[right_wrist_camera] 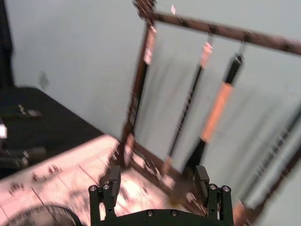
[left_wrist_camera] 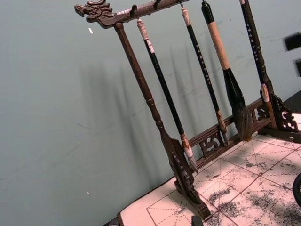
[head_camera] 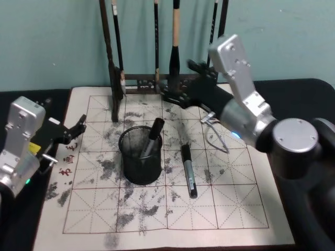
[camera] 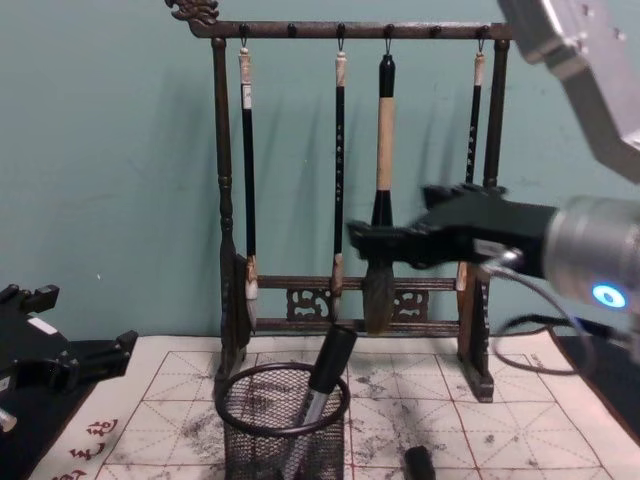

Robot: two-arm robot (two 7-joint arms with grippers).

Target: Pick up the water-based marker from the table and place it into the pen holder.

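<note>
1 marker (head_camera: 154,137) is seen leaning inside the holder (head_camera: 131,168), and a 2nd marker (head_camera: 189,170) lies on the mat (head_camera: 230,201) just right of it. The right gripper (head_camera: 177,97) is held high by the rack (head_camera: 111,63), fingers wide and empty. A descent onto the 2nd marker is judged to be called for next. The left gripper (head_camera: 76,129) is parked at the left. The 2nd marker is cut off in the chest view.

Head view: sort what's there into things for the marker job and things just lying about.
For the job:
pen holder
leaning marker, inside it
loose marker, lying right of it
right gripper, open, raised behind the holder

Lying about:
brush rack
brushes hanging on it
ink-stained grid mat
left gripper, parked at the left
</note>
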